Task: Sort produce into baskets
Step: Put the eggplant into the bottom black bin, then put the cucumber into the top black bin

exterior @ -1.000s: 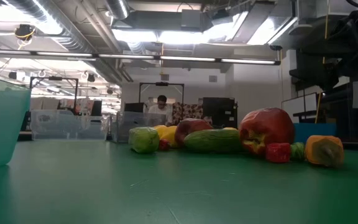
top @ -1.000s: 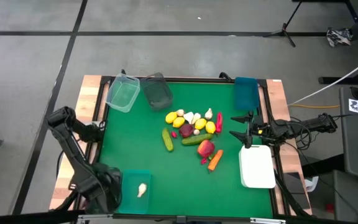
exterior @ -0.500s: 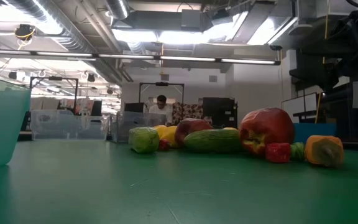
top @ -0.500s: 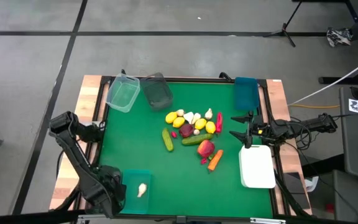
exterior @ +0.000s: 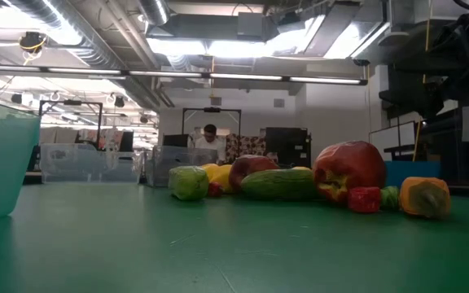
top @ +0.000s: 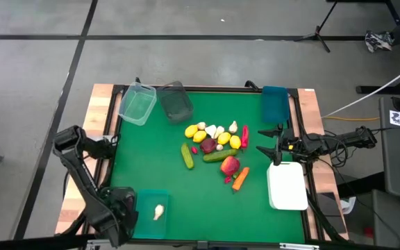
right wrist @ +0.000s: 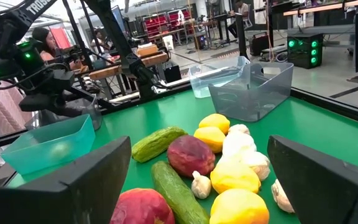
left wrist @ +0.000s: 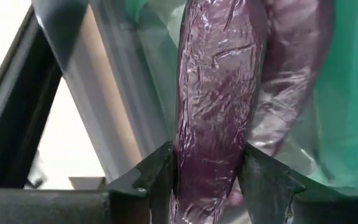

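Observation:
My left gripper (top: 119, 217) hangs at the table's near left corner, beside the left wall of a teal basket (top: 144, 201), and is shut on a dark purple eggplant (left wrist: 216, 93). From above, the gripper hides the eggplant. One white garlic bulb (top: 158, 212) lies in the teal basket. The rest of the produce (top: 217, 149) lies in a heap on the green mat at mid-table: lemons, garlic, cucumbers, a red fruit, a carrot. My right gripper (top: 269, 143) waits open at the right edge, pointing level at the heap. My left gripper pinches the eggplant between its two fingers (left wrist: 159, 177), on the eggplant's two long sides (left wrist: 188, 168) near one end. The fingers point steeply down and lie along the eggplant, which reaches away below them. Its far end is out of the frame.
A clear basket (top: 137, 104) and a smoky grey one (top: 176, 101) stand at the far left, a blue one (top: 274, 104) at the far right, and a flat white tray (top: 287, 186) at the near right. Bare green mat (top: 200, 201) lies between the heap and the near edge.
My left arm has sunk a little at the teal basket's left side and tipped steeper, with the eggplant still between its fingers. The right arm and the heap have kept still.

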`<control>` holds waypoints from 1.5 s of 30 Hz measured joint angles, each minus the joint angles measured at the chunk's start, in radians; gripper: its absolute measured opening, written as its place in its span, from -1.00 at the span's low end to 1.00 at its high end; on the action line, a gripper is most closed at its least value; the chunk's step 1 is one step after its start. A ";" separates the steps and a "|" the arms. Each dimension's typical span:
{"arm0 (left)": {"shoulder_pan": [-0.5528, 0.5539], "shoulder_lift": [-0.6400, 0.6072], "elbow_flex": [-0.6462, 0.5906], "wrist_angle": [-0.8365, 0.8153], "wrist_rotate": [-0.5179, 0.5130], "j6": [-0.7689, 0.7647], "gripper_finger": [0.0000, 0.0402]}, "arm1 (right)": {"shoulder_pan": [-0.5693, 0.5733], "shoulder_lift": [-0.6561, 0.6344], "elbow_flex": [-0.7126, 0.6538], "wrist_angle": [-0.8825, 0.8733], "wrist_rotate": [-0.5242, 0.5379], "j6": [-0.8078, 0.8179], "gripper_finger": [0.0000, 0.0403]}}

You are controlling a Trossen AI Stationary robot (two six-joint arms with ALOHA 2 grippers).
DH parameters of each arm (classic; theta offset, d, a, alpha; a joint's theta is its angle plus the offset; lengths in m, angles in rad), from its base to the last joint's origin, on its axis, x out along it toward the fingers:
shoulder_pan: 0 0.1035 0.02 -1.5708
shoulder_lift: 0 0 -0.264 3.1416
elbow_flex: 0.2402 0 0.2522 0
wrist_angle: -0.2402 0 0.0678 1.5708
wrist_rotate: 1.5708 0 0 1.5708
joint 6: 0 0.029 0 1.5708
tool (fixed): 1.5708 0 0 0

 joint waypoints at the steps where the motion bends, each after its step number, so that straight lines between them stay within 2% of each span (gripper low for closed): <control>1: -0.004 0.000 0.000 -0.005 -0.008 0.003 -0.22 | 0.000 0.000 0.000 0.000 0.000 0.000 0.87; 6: -0.003 0.000 0.000 -0.004 -0.061 0.037 -0.11 | 0.000 0.000 0.000 0.000 0.000 0.000 0.87; 14: -0.002 0.000 0.000 -0.007 -0.077 0.060 0.30 | 0.000 0.000 0.000 0.000 0.000 0.000 0.87; 18: 0.004 -0.001 0.010 -0.008 -0.088 0.133 0.40 | 0.000 0.000 0.000 0.000 0.000 0.000 0.87; 20: 0.016 -0.009 0.028 -0.010 -0.134 0.189 0.41 | 0.000 0.000 0.000 0.000 0.000 0.000 0.87; 23: 0.047 -0.038 0.063 -0.025 -0.290 0.286 0.42 | 0.000 0.000 0.000 0.000 -0.001 0.000 0.87; 28: 0.130 -0.090 0.108 -0.132 -0.753 0.373 0.42 | 0.000 0.000 0.000 0.000 -0.002 0.001 0.87; 30: 0.185 -0.105 0.108 -0.159 -0.886 0.427 0.42 | 0.000 0.000 0.000 0.000 -0.001 0.002 0.87; 31: 0.219 -0.107 0.108 -0.168 -0.919 0.477 0.42 | 0.000 0.000 0.000 0.000 -0.001 0.002 0.87; 34: 0.335 -0.107 0.107 -0.156 -0.963 0.733 0.42 | 0.000 0.000 0.000 0.000 -0.001 0.002 0.87; 39: 0.520 -0.099 0.097 0.036 -0.948 1.436 0.42 | 0.000 0.000 0.000 0.000 -0.001 0.003 0.87; 42: 0.618 -0.100 0.098 0.208 -0.850 1.853 0.42 | 0.000 0.000 0.000 0.000 -0.001 0.004 0.87; 45: 0.715 -0.103 0.098 0.345 -0.663 2.201 0.42 | 0.000 0.000 0.000 0.000 -0.001 0.004 0.87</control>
